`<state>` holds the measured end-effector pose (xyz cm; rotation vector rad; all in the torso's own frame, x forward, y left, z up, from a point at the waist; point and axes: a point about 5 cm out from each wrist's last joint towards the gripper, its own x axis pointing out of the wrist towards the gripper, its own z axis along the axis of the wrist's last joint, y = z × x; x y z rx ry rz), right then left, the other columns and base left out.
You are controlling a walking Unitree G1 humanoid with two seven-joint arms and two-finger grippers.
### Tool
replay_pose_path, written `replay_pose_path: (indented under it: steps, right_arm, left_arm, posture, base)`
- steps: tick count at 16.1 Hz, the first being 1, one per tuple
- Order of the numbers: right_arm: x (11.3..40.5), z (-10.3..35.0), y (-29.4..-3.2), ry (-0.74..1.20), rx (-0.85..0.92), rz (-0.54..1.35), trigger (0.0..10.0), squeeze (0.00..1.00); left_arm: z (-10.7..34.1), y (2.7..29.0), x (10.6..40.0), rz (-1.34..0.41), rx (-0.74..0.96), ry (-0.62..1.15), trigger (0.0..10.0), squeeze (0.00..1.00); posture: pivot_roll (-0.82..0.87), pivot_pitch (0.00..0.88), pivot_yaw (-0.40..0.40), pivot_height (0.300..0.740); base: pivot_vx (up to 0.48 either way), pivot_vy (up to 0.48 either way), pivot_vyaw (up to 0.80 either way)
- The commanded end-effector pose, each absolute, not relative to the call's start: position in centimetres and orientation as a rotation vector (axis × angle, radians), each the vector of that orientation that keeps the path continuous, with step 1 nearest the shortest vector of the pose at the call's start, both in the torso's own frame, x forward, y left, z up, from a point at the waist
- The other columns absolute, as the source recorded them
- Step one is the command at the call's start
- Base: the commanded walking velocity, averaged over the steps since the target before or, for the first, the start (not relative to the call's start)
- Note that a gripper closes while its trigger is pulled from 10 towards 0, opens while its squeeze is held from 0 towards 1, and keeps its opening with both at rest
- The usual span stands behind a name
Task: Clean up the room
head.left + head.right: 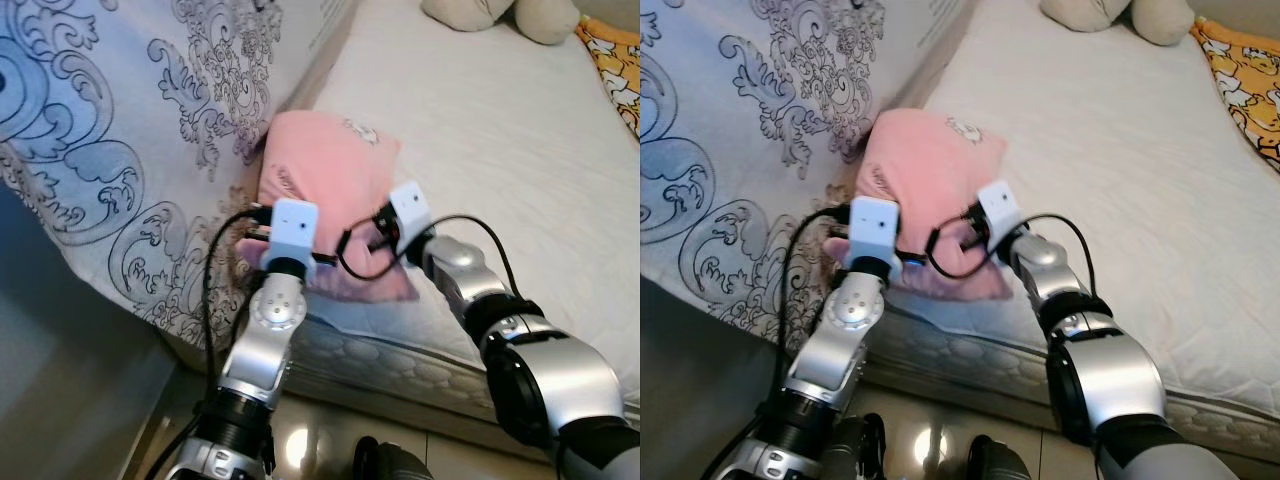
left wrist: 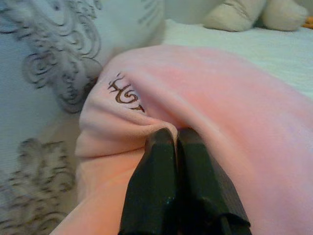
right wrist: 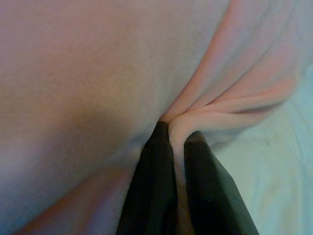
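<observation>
Both arms reach over the near edge of the bed [image 1: 520,150], and each grips the pink pillow [image 1: 330,170] that lies on the white mattress, its far-left side pressed against the large scroll-patterned cloth [image 1: 120,130]; the left pincer [image 2: 176,134] has its fingers pressed together on a fold of the pink cover just below some brown embroidered lettering [image 2: 124,93]; the right pincer [image 3: 173,129] is pinching a thin ridge of the same fabric near the pillow's lower right edge.

The risk, as I judge it, lies in how little cloth each pincer holds; the pinches take only the loose cover, not the filling, so a lift could stretch the fabric and let a fold slide out, most likely on the right where the ridge looks thinnest; if one side slips, the pillow may swing and drop off the bed edge towards the floor [image 1: 300,440]; uneven pulling by the two arms could also drag it against the scroll-patterned cloth; a cream stuffed toy [image 1: 500,15] lies well apart at the far end.
</observation>
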<state>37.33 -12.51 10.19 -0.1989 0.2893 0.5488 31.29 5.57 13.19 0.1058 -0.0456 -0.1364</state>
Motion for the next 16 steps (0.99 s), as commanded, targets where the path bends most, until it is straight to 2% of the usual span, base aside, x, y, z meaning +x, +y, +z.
replay_pose_path:
  steps: [1,5,6,7,11,16]
  right_arm:
    - [37.0,9.6,-12.8,0.314,-0.212,0.551,10.0,0.0]
    - [37.1,9.7,-14.2,0.309,-0.169,0.477,10.0,0.0]
    - [37.3,9.9,-14.5,0.295,-0.147,0.447,10.0,0.65]
    - [37.6,10.4,-14.8,0.274,-0.108,0.406,10.0,1.0]
    - [38.2,11.8,-15.1,0.191,-0.03,0.323,10.0,1.0]
    - [38.4,12.6,-14.3,0.111,-0.007,0.326,10.0,1.0]
  left_arm:
    - [13.8,3.6,31.3,-0.234,0.101,-0.046,10.0,0.0]
    - [14.0,3.2,31.4,-0.271,0.05,-0.022,10.0,0.01]
    - [14.0,3.3,31.4,-0.266,0.044,-0.021,10.0,1.0]
    - [14.0,3.6,31.5,-0.258,0.044,-0.026,10.0,1.0]
    - [14.7,5.1,32.5,-0.214,0.054,-0.051,10.0,1.0]
    - [15.0,5.7,32.9,-0.235,0.082,-0.076,10.0,1.0]
  posture:
    - [0.17,0.163,-0.098,0.74]
    - [0.16,0.156,-0.086,0.74]
    - [0.16,0.154,-0.087,0.74]
    - [0.16,0.154,-0.088,0.74]
    - [0.15,0.152,-0.087,0.74]
    - [0.15,0.151,-0.087,0.74]
  base:
    - [0.0,0.0,0.0]
    - [0.0,0.0,0.0]
    - [0.0,0.0,0.0]
    - [0.0,0.0,0.0]
    - [0.0,0.0,0.0]
    - [0.0,0.0,0.0]
